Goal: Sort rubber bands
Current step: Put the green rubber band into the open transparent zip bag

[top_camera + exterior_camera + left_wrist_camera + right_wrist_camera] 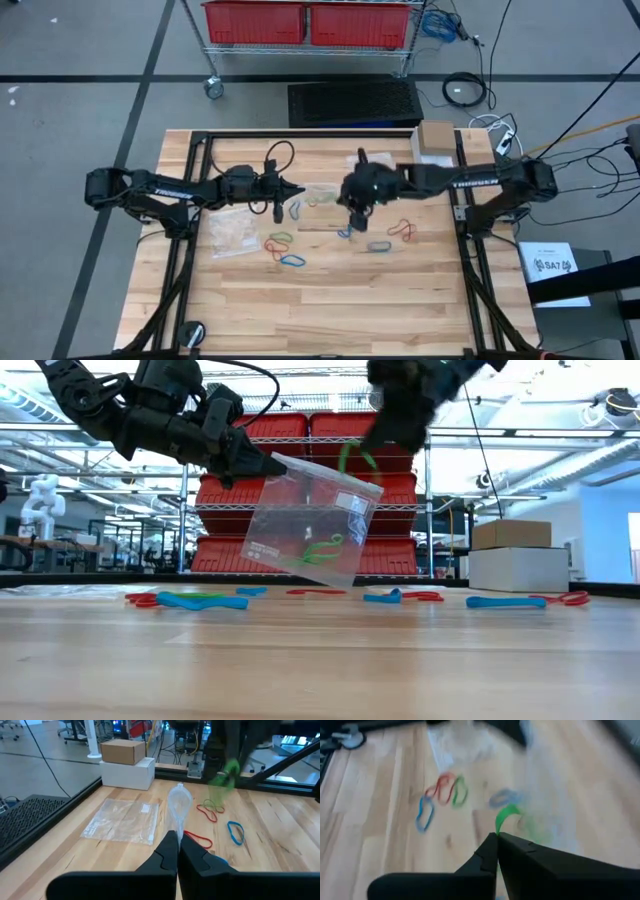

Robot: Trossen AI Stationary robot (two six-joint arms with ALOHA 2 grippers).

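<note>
Above the wooden table (320, 660), the left gripper (268, 464) pinches the corner of a clear plastic bag (310, 525) holding green rubber bands (322, 548). The right gripper (395, 435), fingers pressed together, holds another green rubber band (352, 455) over the bag's mouth. Red, blue and green rubber bands (200, 600) lie scattered on the tabletop.

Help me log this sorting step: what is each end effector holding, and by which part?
Left end effector pinches the clear bag by its top corner, lifted off the table. Right end effector pinches a green rubber band by one end, above the bag.

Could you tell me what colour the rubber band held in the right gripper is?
Green: the rubber band pinched in the right gripper shows best in the right wrist view.
</note>
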